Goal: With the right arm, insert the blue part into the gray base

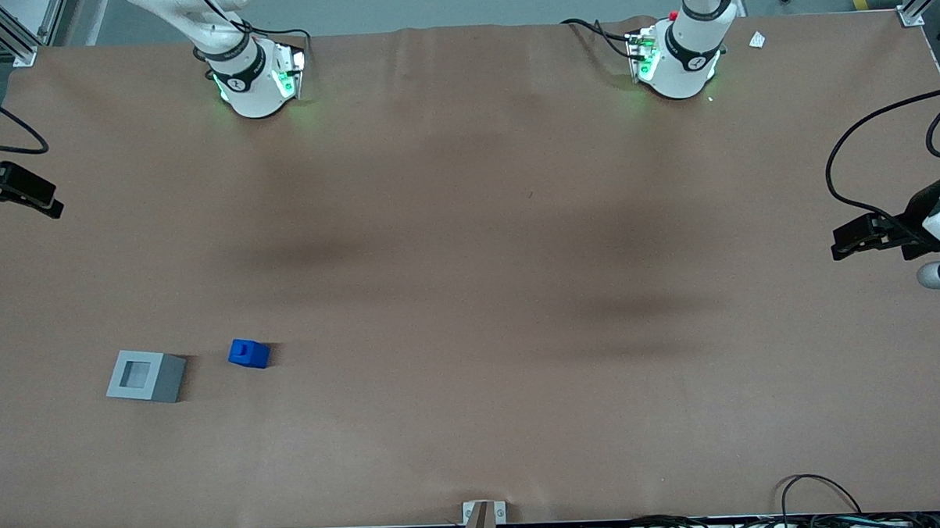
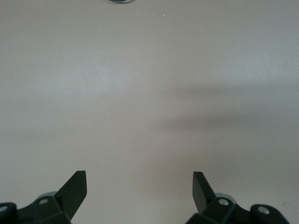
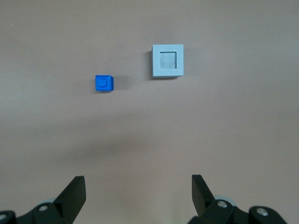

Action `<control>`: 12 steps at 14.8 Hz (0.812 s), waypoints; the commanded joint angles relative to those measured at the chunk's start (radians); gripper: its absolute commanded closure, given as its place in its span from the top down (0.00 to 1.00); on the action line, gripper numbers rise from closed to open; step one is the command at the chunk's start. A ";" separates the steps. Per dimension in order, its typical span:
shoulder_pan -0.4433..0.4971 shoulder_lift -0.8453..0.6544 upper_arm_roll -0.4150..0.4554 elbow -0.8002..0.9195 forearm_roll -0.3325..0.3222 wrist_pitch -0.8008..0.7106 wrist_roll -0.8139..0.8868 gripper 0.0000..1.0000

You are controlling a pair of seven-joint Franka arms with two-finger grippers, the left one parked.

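Black and slim, the two fingers of the gripper [image 3: 138,193] stand wide apart with nothing between them, only bare brown table [image 3: 224,140] showing in the gap. In the front view the gripper [image 1: 42,202] hangs at the working arm's end of the table, high over the surface and well apart from both blocks, which lie nearer to the front camera than it does.

Ahead of the open fingers, the wrist camera looks straight down on the blue part [image 3: 104,83]. It is a small bright blue block, roughly a cube, with a darker rounded mark sunk into its top face. It sits flat on the table, free of any grip. In the front view the blue part [image 1: 249,354] shows the same dark notch on top and casts a short shadow on the paper-brown cover.

Just beside it, apart and not touching, stands the gray base [image 3: 167,61]. It is a light gray square block, clearly wider than the blue part, with a square recess in its top whose floor looks slightly darker than the rim. In the front view the gray base [image 1: 146,376] lies a little nearer to the front camera than the blue part, and its recess holds nothing.

The right arm [image 1: 248,76] rises from its white foot, lit green, at the table edge farthest from the front camera.
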 commanded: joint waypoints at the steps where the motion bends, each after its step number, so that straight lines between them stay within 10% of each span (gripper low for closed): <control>1: 0.008 -0.030 0.010 -0.028 0.019 0.004 0.019 1.00; 12: -0.007 -0.027 0.001 -0.025 0.022 -0.018 0.032 1.00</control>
